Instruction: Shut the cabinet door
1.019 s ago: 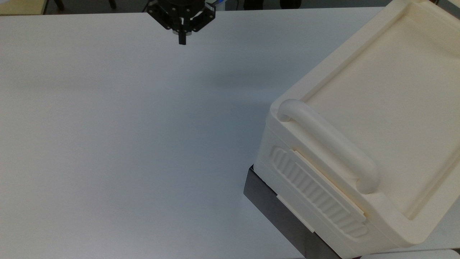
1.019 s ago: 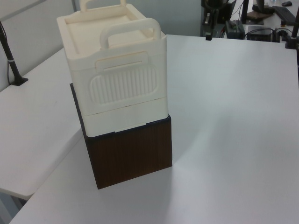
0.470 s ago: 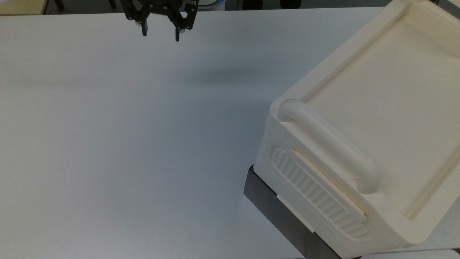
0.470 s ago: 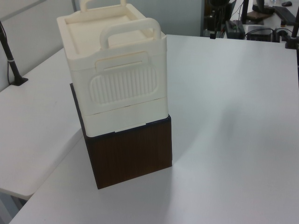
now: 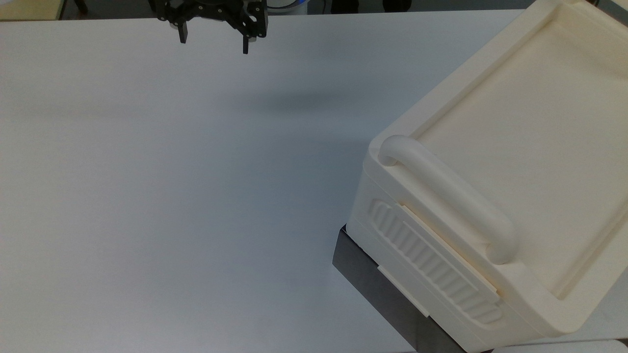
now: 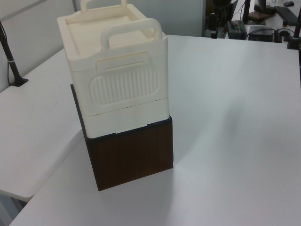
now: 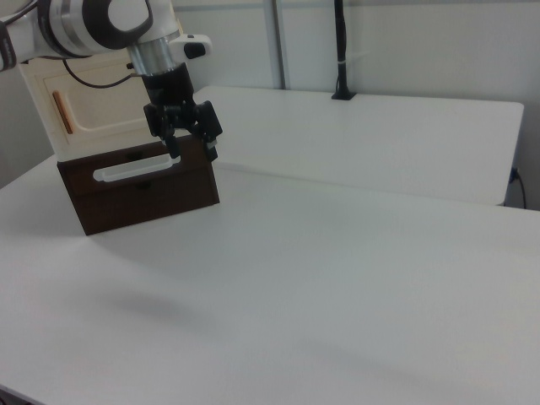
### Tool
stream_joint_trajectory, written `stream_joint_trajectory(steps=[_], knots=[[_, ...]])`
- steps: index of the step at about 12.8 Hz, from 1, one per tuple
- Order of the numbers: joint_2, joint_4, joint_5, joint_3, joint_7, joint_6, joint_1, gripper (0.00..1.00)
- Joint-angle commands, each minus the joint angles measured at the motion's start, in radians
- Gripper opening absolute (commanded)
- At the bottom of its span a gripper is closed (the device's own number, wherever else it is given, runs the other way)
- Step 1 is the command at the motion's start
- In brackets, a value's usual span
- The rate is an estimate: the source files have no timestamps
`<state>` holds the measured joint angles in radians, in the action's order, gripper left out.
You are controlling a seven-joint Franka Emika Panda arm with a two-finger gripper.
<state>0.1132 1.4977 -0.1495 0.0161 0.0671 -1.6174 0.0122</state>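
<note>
The cabinet [image 5: 515,122] is a cream box with a tray-like top, a thick bar handle [image 5: 446,196] and a ribbed side panel [image 5: 431,264], at the top view's right. In the left view the cabinet [image 6: 117,84] rests on a dark brown base [image 6: 131,155]. The cabinet door [image 7: 110,101], a cream panel with a copper-orange strip [image 7: 61,111], faces the right view's camera; I cannot tell whether it is ajar. My gripper [image 5: 214,41] hangs open and holds nothing at the table's far edge, well away from the cabinet. In the right view the gripper [image 7: 191,148] hangs in front of the cabinet's right end.
The white table [image 5: 171,196] stretches wide and bare across the top view's left and middle. A white bar handle [image 7: 135,169] runs across the dark base. A black pole [image 7: 341,51] stands on the adjoining table behind, seen also at the left view's left edge.
The gripper's fingers have spread from shut to wide open, and the gripper has shifted toward the top view's left. The cabinet has not moved.
</note>
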Motion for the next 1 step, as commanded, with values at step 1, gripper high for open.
stream_joint_trajectory(steps=[1], knots=[[-0.035,0.030,-0.010,-0.001,0.005,0.005,0.000,1.00]])
